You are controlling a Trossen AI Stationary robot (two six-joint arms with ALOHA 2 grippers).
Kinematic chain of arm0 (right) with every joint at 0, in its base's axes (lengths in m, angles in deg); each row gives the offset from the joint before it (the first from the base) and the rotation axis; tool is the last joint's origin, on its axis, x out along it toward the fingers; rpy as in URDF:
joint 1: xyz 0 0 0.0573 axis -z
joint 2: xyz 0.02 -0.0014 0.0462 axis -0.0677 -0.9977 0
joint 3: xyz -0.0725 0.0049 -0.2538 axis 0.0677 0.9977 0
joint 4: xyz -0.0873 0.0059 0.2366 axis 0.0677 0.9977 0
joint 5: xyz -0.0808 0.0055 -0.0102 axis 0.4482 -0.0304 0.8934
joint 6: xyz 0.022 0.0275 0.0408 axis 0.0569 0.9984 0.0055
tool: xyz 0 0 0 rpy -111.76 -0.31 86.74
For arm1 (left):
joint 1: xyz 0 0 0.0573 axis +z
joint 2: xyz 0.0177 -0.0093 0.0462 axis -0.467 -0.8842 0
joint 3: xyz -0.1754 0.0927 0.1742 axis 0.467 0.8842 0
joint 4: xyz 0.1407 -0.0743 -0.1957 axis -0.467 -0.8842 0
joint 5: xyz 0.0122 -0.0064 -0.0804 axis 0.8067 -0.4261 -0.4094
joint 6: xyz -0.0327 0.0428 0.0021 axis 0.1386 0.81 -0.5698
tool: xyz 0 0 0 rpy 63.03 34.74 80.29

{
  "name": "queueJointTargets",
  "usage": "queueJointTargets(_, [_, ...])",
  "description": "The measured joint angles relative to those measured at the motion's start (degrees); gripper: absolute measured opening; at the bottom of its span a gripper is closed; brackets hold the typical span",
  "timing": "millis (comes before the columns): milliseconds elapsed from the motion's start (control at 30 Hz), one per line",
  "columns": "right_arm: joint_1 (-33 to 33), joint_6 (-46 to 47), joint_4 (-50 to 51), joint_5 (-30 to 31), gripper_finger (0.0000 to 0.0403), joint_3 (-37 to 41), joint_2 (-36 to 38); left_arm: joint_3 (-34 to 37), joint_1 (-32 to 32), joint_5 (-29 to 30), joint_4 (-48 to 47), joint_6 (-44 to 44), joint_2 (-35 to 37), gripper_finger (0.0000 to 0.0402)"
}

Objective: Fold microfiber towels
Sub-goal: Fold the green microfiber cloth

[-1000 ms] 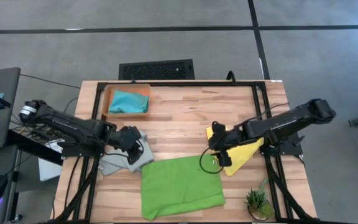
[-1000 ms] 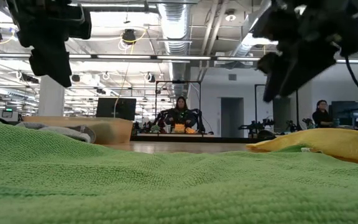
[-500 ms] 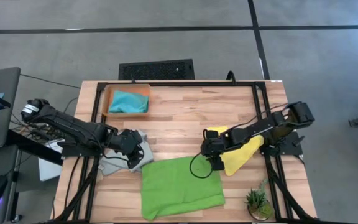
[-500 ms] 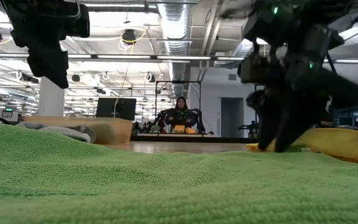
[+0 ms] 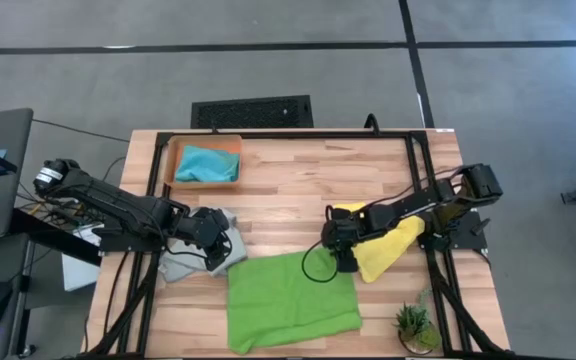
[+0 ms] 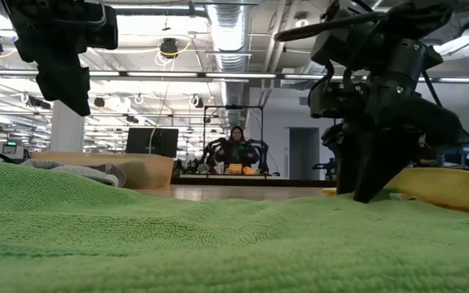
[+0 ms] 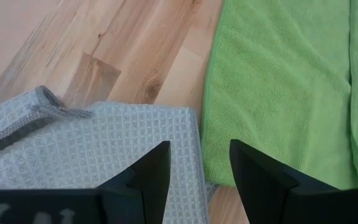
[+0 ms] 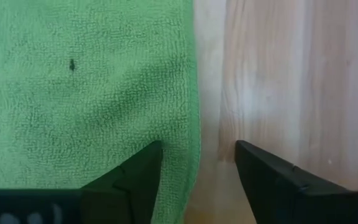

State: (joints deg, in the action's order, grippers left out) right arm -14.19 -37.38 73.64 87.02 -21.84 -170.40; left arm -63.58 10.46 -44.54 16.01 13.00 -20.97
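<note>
Green towel [image 5: 293,300] lies flat at the lower centre of the bench [image 5: 298,190]; the right tool [image 5: 336,262], fingers apart, straddles its upper right edge, so the grasp comes first: closing should pinch that hem. Left tool [image 5: 220,248], also parted, hovers over the grey towel [image 5: 193,262]. Upper left, the orange bin [image 5: 175,165] holds a blue towel [image 5: 206,163].

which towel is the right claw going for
The green towel, spread flat at the table's front. The right claw hangs open straddling its far right edge; the yellow towel lies beside it, the grey one under the left claw.
</note>
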Motion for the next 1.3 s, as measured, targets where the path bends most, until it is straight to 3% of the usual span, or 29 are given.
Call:
queueJointTargets(100, [0.0, 0.1, 0.0, 0.1, 0.0181, 0.0, 0.0, 0.0, 0.0, 0.0, 0.0, 0.0, 0.0, 0.0158])
queueJointTargets(367, [0.9, 0.4, 0.4, -1.5, 0.0016, -0.1, 1.5, 0.0, 0.0, 0.0, 0.0, -0.2, 0.0, 0.0158])
queueJointTargets(700, [2.1, -1.3, 1.3, -1.2, 0.0007, -1.7, 9.8, 0.0, 0.0, 0.1, 0.0, -0.1, 0.0, 0.0158])
queueJointTargets(933, [4.1, -2.6, 4.3, 2.4, 0.0010, -1.8, 13.9, 0.2, 0.1, 2.6, 0.2, 0.1, -0.1, 0.0158])
queueJointTargets(1100, [5.7, -4.4, 7.3, 6.8, 0.0006, -1.8, 17.0, 0.4, 3.1, -1.0, 1.1, 0.5, -2.3, 0.0158])
queueJointTargets(1300, [7.1, -7.2, 8.8, 6.9, 0.0007, -1.9, 19.3, 0.4, 10.4, -7.0, 8.7, 9.7, -7.7, 0.0158])
